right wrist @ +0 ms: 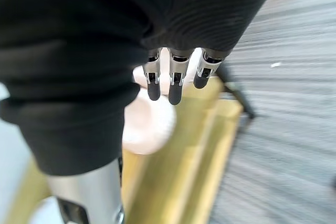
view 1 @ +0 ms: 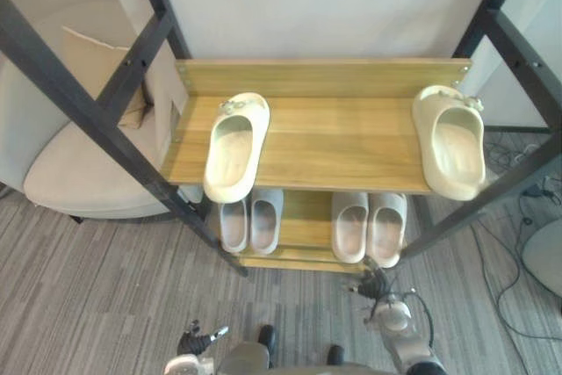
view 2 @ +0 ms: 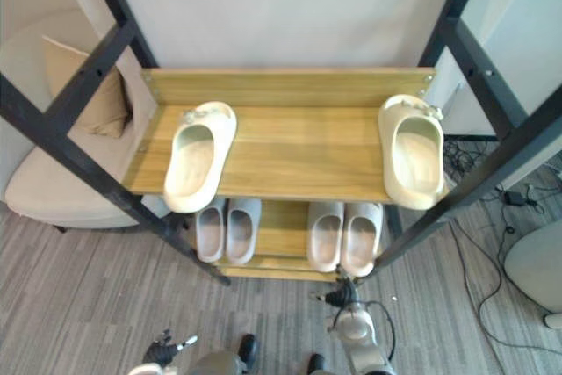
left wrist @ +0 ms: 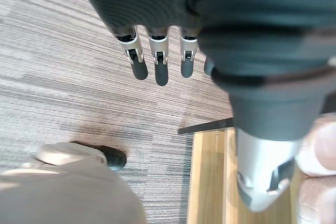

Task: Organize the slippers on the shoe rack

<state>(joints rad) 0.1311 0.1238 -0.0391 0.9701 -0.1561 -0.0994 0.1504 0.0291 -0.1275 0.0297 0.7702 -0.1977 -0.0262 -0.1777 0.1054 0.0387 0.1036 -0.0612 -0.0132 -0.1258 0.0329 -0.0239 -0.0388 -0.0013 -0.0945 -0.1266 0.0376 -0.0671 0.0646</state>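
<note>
Two ends of the top shelf (view 1: pixel 342 142) hold the left slipper (view 1: pixel 235 145) and right slipper (view 1: pixel 452 140), so pairing seems unstarted and the left hand (left wrist: pixel 160 72) or right hand (right wrist: pixel 176 90), both loose-fingered and empty, must reach up.

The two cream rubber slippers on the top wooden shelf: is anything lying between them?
Nothing. In the left eye view, bare wooden shelf board stretches from the left cream slipper to the right cream slipper.
</note>
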